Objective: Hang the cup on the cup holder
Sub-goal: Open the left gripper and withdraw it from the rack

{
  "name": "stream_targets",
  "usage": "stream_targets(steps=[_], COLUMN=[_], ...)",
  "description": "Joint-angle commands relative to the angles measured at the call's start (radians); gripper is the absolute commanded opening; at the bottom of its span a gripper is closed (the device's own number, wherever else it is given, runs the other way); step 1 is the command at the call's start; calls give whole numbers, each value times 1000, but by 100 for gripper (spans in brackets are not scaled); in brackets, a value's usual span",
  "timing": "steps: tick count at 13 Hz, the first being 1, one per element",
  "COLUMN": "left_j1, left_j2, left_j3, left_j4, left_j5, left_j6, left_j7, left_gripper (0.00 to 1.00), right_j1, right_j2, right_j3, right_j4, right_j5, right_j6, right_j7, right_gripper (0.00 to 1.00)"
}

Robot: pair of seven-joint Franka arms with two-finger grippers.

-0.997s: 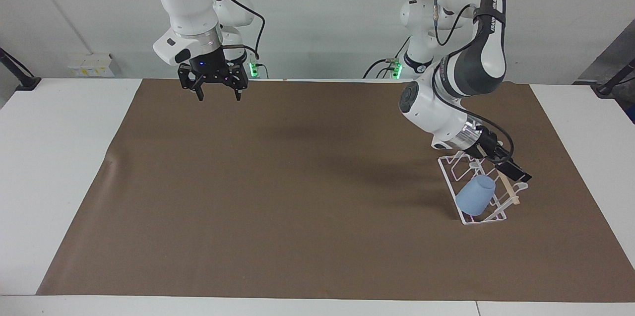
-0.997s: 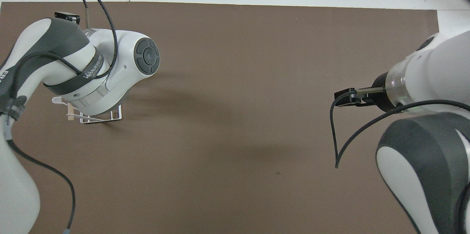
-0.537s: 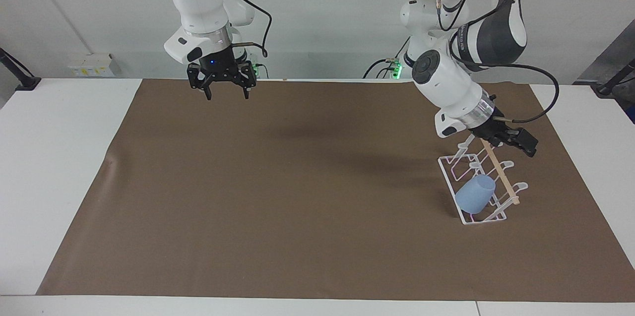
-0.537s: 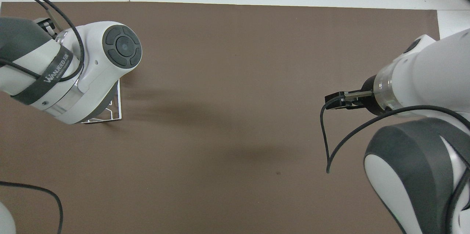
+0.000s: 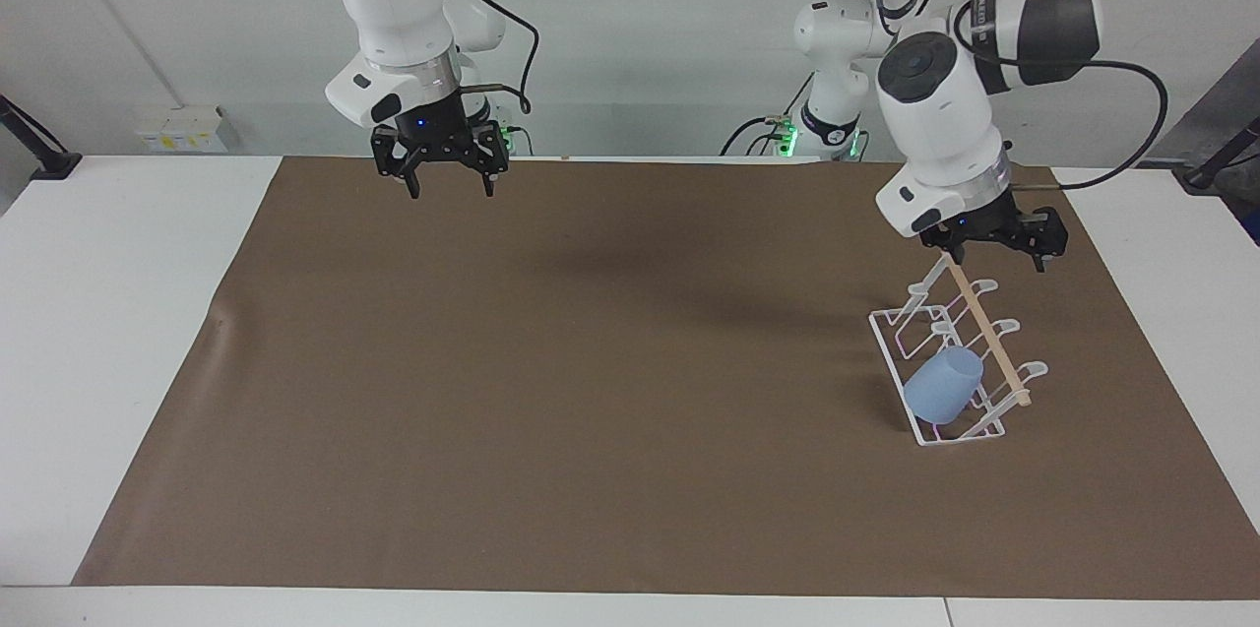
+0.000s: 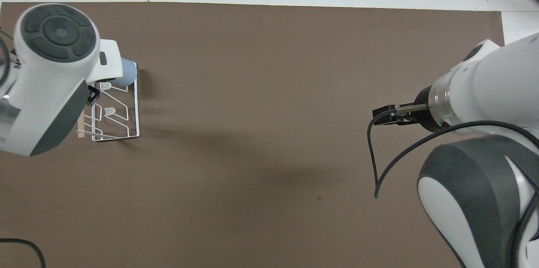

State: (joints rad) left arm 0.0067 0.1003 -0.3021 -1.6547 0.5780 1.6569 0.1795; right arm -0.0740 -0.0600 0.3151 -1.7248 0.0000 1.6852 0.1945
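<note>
The light-blue cup (image 5: 943, 388) sits tilted on a prong of the white wire cup holder (image 5: 891, 348), at the rack's end farther from the robots. Nothing grips the cup. The rack stands toward the left arm's end of the table, its wooden dowel (image 5: 987, 334) running along the top. My left gripper (image 5: 996, 259) hangs open and empty just above the dowel's end nearer the robots. My right gripper (image 5: 450, 189) waits open and empty, raised over the mat at its own end. In the overhead view the left arm covers part of the cup (image 6: 127, 72) and cup holder (image 6: 135, 110).
A brown mat (image 5: 591, 361) covers most of the white table (image 5: 108, 312). Both arms' cables hang beside their wrists.
The left arm has lifted off the rack and swung up toward the robots, its gripper now pointing down. The cup stayed on its prong. The right gripper shifted slightly sideways, then held still.
</note>
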Motion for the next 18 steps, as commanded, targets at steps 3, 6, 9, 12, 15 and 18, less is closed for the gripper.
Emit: stream_targets(steps=[3,6,9,12,15,18], left_j1=[99,133,200,163,59,-5], left_j2=[-114,-140,-160,-159,-157,-155], left_j3=[-2,3,1,93,248,301], left_j4=[-17,-11,-7,4,52,53], left_j5=[-327,-430,-507,-569,-635,-629], left_j6=[-13,-41,-77,-104,-152,-146], left_j7=[-8,-9,-8,-8,-6,-6], left_gripper=[100,100,100,100,100,100], right_j1=[-13,-13,-13,-13,-15,-15], right_j2=[-11,-11,-11,-11,-11,-11], right_j3=[4,4,4,4,4,2], right_j4=[-2,-2,-2,-4,-4,-2], right_j5=[23,23,23,23,23,23], right_j6=[7,5,5,5,2,4], right_j7=[-17,-15,-15,-17,-17,-17], right_gripper=[100,100,100,100,100,100])
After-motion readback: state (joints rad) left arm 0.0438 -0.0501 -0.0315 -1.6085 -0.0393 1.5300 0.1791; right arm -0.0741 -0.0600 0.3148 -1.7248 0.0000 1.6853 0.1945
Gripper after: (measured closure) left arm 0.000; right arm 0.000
